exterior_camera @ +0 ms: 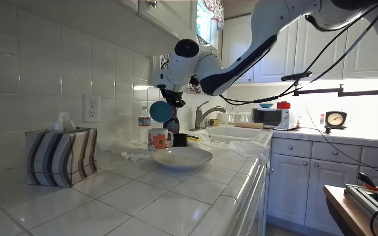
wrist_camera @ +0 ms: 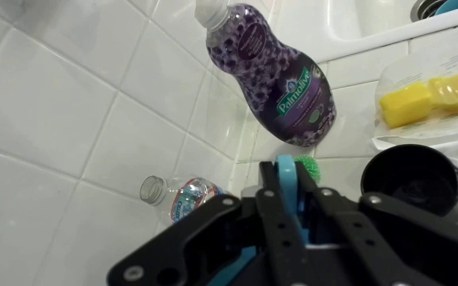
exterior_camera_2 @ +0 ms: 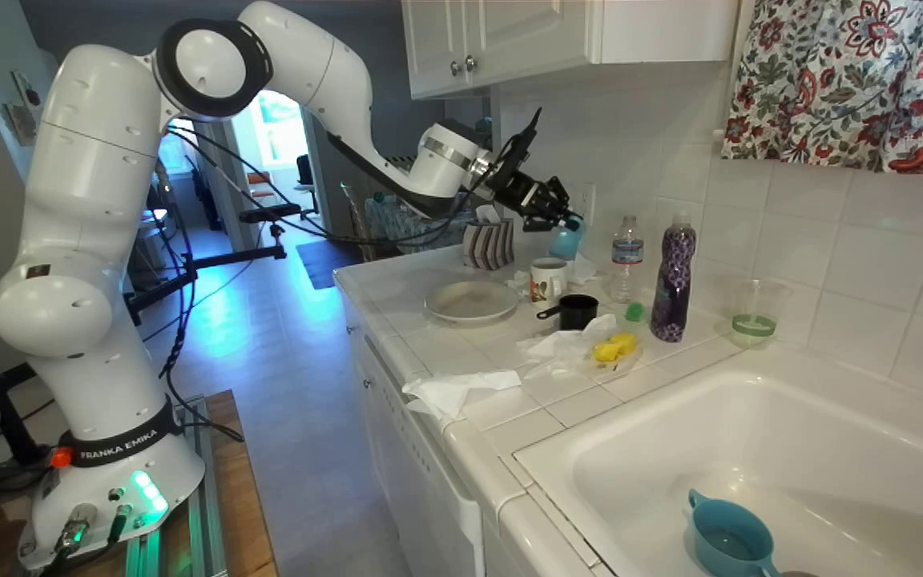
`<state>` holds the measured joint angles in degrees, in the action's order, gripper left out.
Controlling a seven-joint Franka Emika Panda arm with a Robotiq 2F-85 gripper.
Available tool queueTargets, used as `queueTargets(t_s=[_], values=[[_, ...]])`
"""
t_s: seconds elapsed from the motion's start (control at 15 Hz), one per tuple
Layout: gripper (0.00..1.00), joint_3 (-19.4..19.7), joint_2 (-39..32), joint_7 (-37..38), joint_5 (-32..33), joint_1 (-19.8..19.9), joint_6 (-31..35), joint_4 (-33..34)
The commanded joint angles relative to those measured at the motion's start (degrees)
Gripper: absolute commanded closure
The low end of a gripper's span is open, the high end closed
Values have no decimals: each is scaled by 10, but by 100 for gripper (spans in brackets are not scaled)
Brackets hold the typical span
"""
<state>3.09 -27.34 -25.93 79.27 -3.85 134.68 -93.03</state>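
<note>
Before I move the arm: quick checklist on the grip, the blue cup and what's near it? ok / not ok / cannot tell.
1) Grip: ok, tool shut on the handle of the blue cup.
2) Grip firmness: cannot tell, pressure doesn't show.
3) Blue cup level: not ok, tipped, round face toward the camera in an exterior view.
4) Flowered mug clear of blue cup: ok, a gap shows below it in an exterior view.
5) Water bottle clear of blue cup: ok, apart in an exterior view.
6) Soap bottle upright: ok.
</note>
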Motion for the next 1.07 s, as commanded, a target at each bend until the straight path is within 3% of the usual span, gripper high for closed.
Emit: queueTargets(t_s=[0.0,1.0], values=[[97,-9,10,-2,28,-3,-30,-7],[97,-21,-20,-57,44,-7,-80,37]])
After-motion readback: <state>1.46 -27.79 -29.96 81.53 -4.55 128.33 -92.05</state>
